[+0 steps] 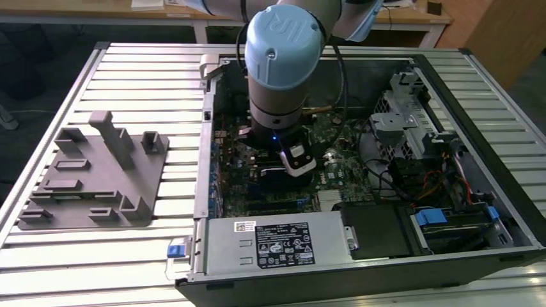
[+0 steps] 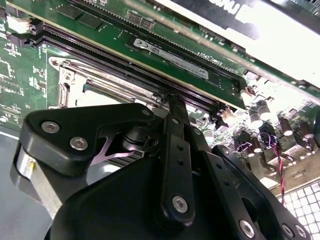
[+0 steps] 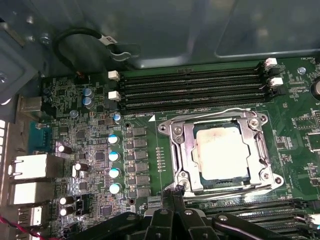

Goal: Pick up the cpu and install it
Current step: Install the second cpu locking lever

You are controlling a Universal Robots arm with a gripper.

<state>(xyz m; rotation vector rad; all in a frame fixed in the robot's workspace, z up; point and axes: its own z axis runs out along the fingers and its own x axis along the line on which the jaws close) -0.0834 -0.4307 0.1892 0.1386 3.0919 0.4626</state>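
The cpu, a flat square chip with a dull silver top, lies in the motherboard socket, framed by the socket's metal bracket. My gripper is low over the board at the bracket's edge, beside the cpu and apart from it. In both wrist views its two black fingers meet at one narrow tip, shut with nothing between them. In the second wrist view the gripper points at the socket's corner near the memory slots. In the exterior view the arm's wrist stands inside the open computer case.
A grey plastic fixture tray lies on the slatted table at the exterior view's left. The case holds the power supply, drive bays and loose cables. Capacitors and rear ports stand beside the socket.
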